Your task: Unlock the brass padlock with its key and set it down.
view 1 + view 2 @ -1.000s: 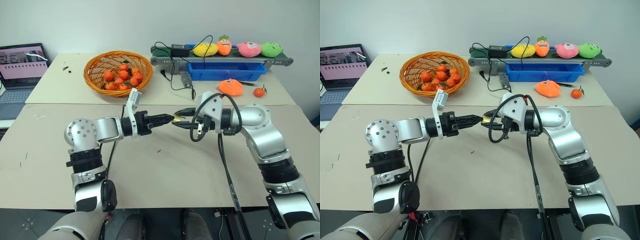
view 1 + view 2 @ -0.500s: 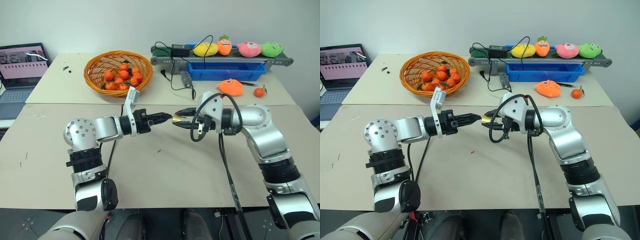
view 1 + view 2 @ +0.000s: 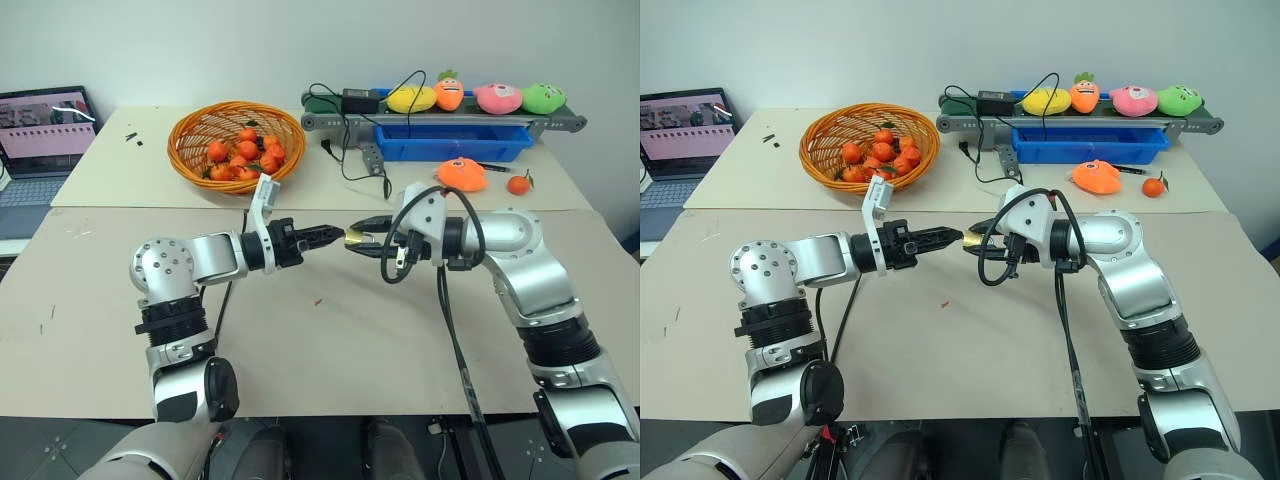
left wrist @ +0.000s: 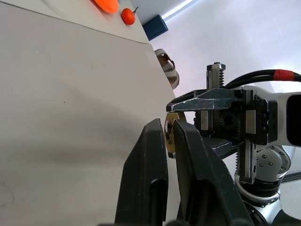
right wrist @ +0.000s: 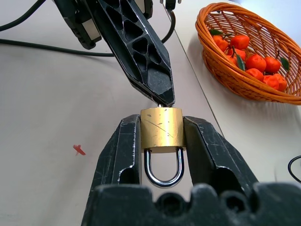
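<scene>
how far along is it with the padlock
Done: the right gripper holds the small brass padlock off the beige table. In hand: the left gripper, shut, has its tips at the lock's bottom face; the key itself is too small to make out. Left: the silvery shackle looks closed, so unlocking and setting down remain.

No text, label, brand, number or sign can be read anywhere here. The laptop (image 3: 40, 140) at the left edge of the counter (image 3: 330, 330) has a lit screen with pink and dark bands, but whatever is on it is too small to make out. The brass padlock (image 5: 162, 127) shows only scratches on its gold face, with no maker's mark that can be made out.
</scene>
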`<move>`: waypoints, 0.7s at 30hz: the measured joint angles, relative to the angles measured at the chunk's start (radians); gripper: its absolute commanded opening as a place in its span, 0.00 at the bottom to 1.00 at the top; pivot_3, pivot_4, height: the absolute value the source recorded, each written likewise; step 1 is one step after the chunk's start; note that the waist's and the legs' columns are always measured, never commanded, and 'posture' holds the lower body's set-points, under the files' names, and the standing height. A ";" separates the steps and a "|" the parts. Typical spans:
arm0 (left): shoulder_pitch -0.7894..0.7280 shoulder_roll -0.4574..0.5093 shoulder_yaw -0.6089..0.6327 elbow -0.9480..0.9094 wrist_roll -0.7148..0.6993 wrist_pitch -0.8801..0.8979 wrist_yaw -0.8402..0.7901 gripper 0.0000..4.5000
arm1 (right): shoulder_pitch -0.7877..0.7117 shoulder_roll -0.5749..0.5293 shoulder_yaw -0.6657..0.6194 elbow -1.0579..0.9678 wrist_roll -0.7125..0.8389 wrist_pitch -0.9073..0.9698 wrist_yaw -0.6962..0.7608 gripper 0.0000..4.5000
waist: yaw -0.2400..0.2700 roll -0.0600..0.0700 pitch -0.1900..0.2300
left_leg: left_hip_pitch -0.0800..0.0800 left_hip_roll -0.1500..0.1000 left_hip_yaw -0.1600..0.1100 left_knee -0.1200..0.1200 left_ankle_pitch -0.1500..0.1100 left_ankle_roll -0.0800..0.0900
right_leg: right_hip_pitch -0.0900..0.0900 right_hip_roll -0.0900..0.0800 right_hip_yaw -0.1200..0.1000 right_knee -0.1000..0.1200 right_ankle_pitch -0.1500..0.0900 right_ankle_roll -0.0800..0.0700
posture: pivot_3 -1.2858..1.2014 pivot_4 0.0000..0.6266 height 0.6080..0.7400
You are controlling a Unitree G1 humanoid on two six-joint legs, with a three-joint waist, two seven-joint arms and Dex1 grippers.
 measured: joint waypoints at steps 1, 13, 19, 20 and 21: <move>0.000 0.000 0.000 0.000 0.000 0.001 0.000 0.05 | 0.000 0.000 0.000 0.000 0.000 0.000 0.000 0.20 | 0.000 0.000 0.000 | 0.000 0.000 0.000 0.000 0.000 0.000 | 0.000 0.000 0.000 0.000 0.000 0.000 | 0.52 0.24 1.00; -0.001 0.001 0.000 0.012 0.000 0.001 0.002 0.05 | -0.004 0.000 0.000 0.013 0.000 0.000 0.015 0.20 | 0.000 0.000 0.000 | 0.000 0.000 0.000 0.000 0.000 0.000 | 0.000 0.000 0.000 0.000 0.000 0.000 | 0.52 0.24 1.00; -0.001 0.000 0.004 0.012 -0.006 0.005 0.005 0.05 | -0.013 0.000 0.000 0.020 0.000 -0.002 0.021 0.20 | 0.000 0.000 0.000 | 0.000 0.000 0.000 0.000 0.000 0.000 | 0.000 0.000 0.000 0.000 0.000 0.000 | 0.52 0.24 1.00; -0.001 0.000 0.004 0.012 -0.008 0.007 0.006 0.05 | -0.013 0.000 0.000 0.021 0.001 -0.003 0.022 0.20 | 0.000 0.000 0.000 | 0.000 0.000 0.000 0.000 0.000 0.000 | 0.000 0.000 0.000 0.000 0.000 0.000 | 0.52 0.24 1.00; -0.001 0.000 0.004 0.012 -0.009 0.009 0.007 0.05 | -0.014 0.000 0.000 0.022 0.001 -0.004 0.022 0.20 | 0.000 0.000 0.000 | 0.000 0.000 0.000 0.000 0.000 0.000 | 0.000 0.000 0.000 0.000 0.000 0.000 | 0.52 0.24 1.00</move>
